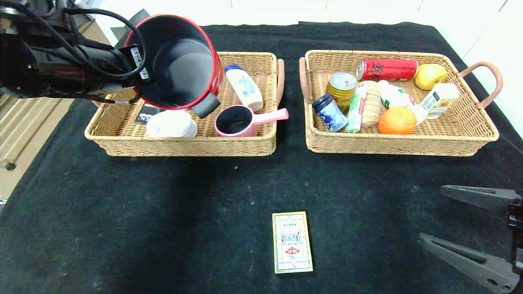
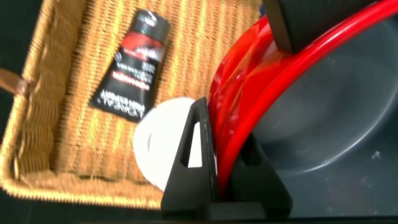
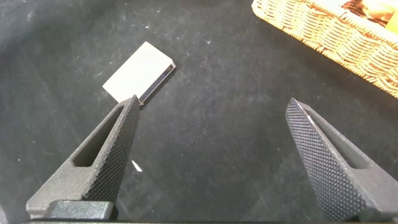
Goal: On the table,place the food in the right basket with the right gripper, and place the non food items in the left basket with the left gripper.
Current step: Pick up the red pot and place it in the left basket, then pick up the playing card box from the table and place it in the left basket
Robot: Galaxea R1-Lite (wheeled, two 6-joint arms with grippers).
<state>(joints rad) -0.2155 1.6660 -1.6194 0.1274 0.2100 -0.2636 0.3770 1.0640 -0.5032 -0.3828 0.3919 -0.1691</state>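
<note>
Black fuzzy cloth covers the wide tabletop, on which two tan wicker baskets stand side by side toward the far edge. Left basket: it holds a white bottle with a blue cap, a small pink saucepan whose handle lies over the rim, a white round lidded container and a dark tube with white lettering. Above this basket the left claw is clamped on the wall of the red pot, one finger outside and one inside the rim; the pot hangs clear of the basket floor, tipped so that its dark grey interior faces the head camera, with a grey handle at its lower edge. Right basket: it contains a gold can, a blue-lidded jar, a stack of round biscuits, a green-and-white wrapped stick, a red can on its side, an orange, a yellow fruit, a white packet and a small carton. Right claw: it hovers low over the near right part of the tabletop, fingers spread wide and empty. Flat beige card box: it lies on the cloth at near centre, well apart from both baskets and to the left of the right claw.
</note>
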